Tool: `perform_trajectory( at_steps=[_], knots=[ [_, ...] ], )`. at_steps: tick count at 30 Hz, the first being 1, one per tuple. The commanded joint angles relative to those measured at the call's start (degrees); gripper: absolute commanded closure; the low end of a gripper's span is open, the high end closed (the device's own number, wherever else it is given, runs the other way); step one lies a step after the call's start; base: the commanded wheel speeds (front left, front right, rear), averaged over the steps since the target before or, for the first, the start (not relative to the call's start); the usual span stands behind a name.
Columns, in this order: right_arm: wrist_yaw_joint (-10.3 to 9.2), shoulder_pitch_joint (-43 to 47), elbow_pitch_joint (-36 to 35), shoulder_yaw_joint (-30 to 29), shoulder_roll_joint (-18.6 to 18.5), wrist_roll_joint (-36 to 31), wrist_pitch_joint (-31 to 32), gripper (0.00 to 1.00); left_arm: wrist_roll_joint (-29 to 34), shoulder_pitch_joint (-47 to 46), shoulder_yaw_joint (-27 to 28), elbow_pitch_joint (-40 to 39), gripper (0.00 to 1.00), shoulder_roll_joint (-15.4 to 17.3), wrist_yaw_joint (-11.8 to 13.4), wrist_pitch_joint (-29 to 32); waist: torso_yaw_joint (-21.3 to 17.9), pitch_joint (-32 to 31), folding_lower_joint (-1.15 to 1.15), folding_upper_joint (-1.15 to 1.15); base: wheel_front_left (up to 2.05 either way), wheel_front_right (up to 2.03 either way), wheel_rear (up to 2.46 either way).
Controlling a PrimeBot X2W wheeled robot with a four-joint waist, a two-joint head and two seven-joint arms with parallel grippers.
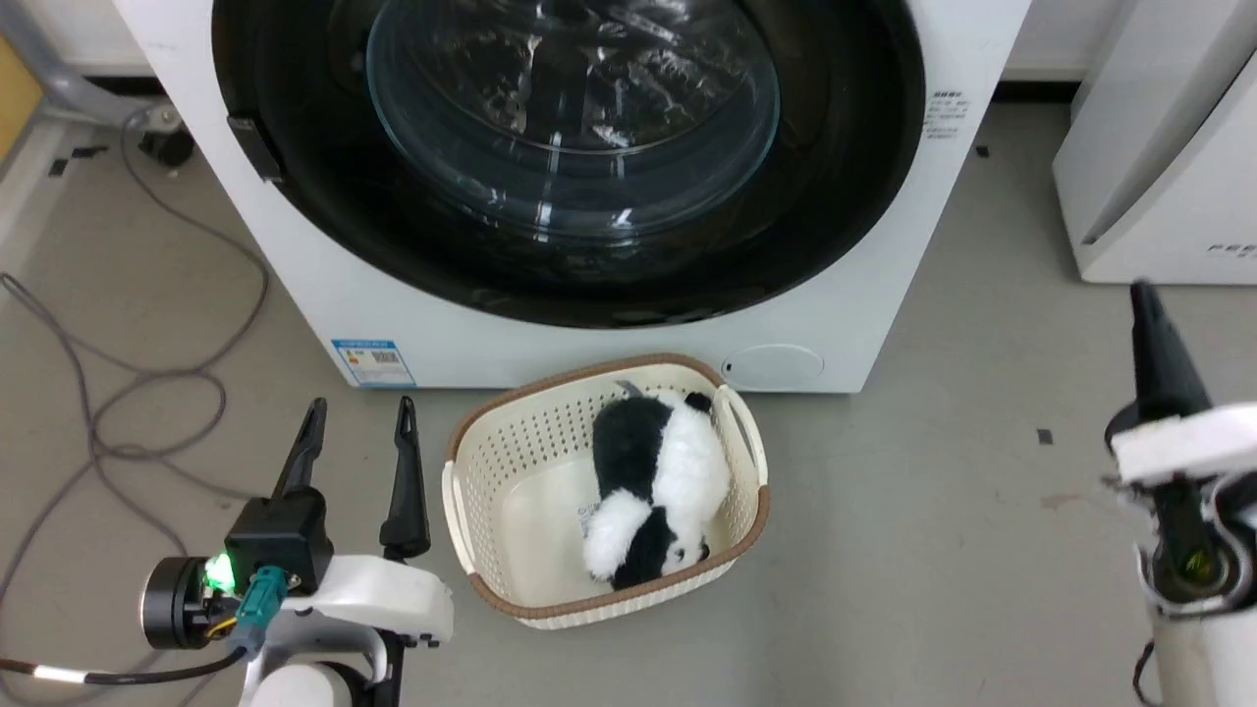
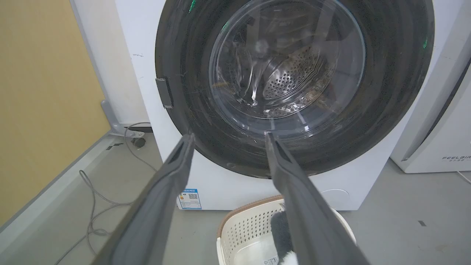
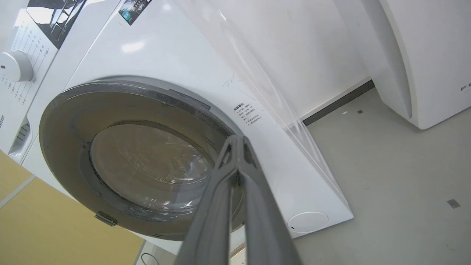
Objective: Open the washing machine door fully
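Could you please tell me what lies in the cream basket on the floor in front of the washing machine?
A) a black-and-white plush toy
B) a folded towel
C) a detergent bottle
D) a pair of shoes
A: a black-and-white plush toy lies inside the cream basket, which stands on the floor just before the washing machine.

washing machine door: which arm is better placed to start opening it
Right, probably. The left gripper is open, on the same side as what looks like the hinge of the washing machine door; the right gripper is shut, on the side of the grip recess.
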Motion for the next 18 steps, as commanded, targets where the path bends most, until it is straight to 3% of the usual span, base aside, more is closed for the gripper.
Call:
perform_trajectory(
  at_steps=[1,9,18],
  knots=[
    [0.0,-2.58,1.16,0.03,-0.75,1.98,0.09,1.0,-0.42,-1.09,-0.15,-0.4,0.0,0.04,0.3,-0.57,0.34,0.95,0.0,0.0,0.0,0.0,0.0],
    [-0.01,-12.18,7.24,1.43,-3.34,6.69,2.16,1.0,-1.0,-3.18,-0.44,-0.78,0.0,0.04,0.67,-1.53,1.54,4.26,0.0,0.0,0.0,0.0,0.0],
    [-0.01,-23.17,14.96,1.38,-6.48,11.55,-0.43,1.0,-1.65,-4.89,-0.75,-1.3,0.0,0.04,1.29,-2.61,3.06,7.84,0.0,0.0,0.0,0.0,0.0]
  ],
)
